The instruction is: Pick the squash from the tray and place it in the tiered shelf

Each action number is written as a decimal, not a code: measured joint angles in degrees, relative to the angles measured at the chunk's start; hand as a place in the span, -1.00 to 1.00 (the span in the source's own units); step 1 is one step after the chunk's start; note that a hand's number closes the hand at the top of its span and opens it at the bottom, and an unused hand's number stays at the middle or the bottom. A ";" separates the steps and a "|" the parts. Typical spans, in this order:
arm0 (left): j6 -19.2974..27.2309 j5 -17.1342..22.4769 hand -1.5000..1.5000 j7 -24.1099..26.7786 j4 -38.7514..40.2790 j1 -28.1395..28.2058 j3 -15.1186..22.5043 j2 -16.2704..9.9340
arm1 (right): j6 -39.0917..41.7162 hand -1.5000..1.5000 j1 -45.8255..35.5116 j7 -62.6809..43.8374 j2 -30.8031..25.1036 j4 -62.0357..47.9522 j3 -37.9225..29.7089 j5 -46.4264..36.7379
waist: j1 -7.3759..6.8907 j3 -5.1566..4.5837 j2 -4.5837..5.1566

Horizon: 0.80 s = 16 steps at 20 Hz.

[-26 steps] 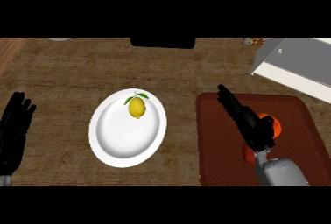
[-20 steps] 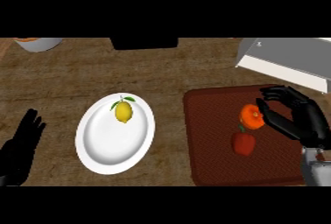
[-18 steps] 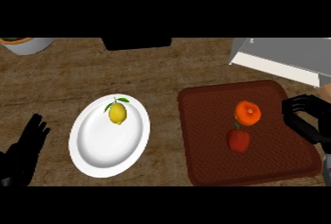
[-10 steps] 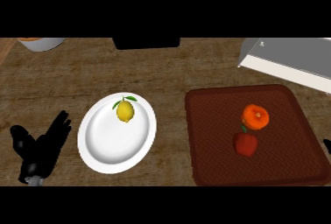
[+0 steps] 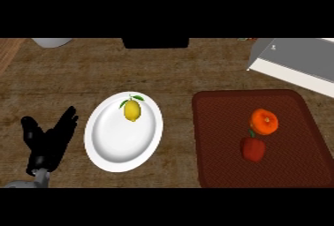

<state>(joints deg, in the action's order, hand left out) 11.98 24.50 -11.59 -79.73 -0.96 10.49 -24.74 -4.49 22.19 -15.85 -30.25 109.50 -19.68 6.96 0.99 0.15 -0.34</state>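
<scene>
On the tray (image 5: 215,132), squash (image 5: 265,121) far from left robot hand (image 5: 49,141).

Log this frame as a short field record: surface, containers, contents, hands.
surface: wooden counter
tray: dark red tray, right of centre
tray contents: orange squash and red pepper, close together
plate: white plate, left of the tray
plate contents: lemon near the far end
shelf: grey tiered shelf, far right corner
left robot hand: open, resting left of the plate
right robot hand: not in view
</scene>
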 measured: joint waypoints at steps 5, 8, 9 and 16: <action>-1.21 -0.21 0.00 -1.41 0.51 -1.31 -0.42 0.04 | -0.30 -1.00 -3.36 -16.11 -3.36 7.33 3.99 -3.52 | -0.99 -0.03 0.16; -1.11 -1.15 0.00 -0.90 1.14 -1.86 -0.20 1.06 | -1.92 -1.00 -7.84 -26.99 -5.26 9.79 6.18 -6.95 | -1.38 -0.02 0.23; -1.07 -1.49 0.00 -0.42 1.62 -2.11 -0.22 1.57 | -2.61 -1.00 -9.73 -30.13 -5.54 9.98 7.34 -8.56 | -1.49 -0.01 0.23; -1.87 -2.82 0.00 0.08 2.62 -3.21 -0.70 2.56 | -3.50 -1.00 -23.22 -43.49 -6.17 2.91 15.88 -18.94 | -2.21 0.02 0.32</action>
<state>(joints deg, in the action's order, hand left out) 10.11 21.68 -11.51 -77.11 -4.16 9.80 -22.18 -7.99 -1.04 -59.34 -36.42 112.41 -3.80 -11.98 -1.22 0.17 -0.01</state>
